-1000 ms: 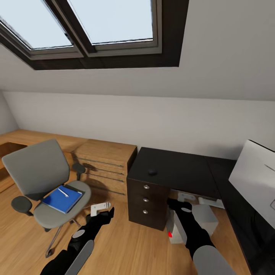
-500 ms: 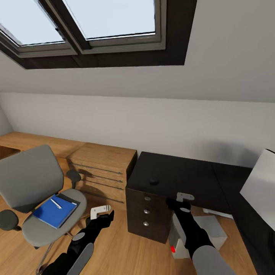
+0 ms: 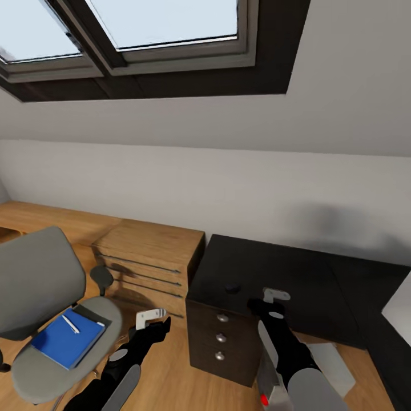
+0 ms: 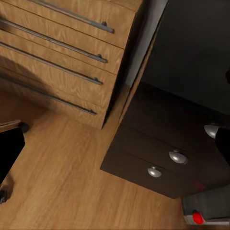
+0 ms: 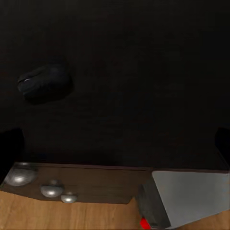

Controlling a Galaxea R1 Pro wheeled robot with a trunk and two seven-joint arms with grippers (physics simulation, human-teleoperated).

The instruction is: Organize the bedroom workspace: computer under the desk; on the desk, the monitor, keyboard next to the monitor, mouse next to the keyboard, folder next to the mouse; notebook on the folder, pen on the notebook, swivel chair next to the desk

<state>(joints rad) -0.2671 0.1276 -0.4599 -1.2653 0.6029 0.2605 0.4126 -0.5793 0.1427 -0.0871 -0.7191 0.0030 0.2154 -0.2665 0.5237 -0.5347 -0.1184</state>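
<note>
Chair [image 3: 40, 302] on the left holds the blue folder [image 3: 63, 341], with a pen [image 3: 71, 323] on top. Left pincer [image 3: 150, 317] hangs low by the dresser [image 3: 151, 260], right pincer [image 3: 275, 295] over the worktop [image 3: 274, 268] near the mouse [image 3: 231, 288]; I cannot tell their grip. Roll close, then slide under the folder flat

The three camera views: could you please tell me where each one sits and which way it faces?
Head view: high on the robot, facing forward-down at the desk, swivel chair and dresser; both arms show.
Left wrist view: by the left gripper, facing the drawer unit and dresser.
Right wrist view: by the right gripper, looking down on the desk and mouse.
All three share the drawer knobs.
</note>
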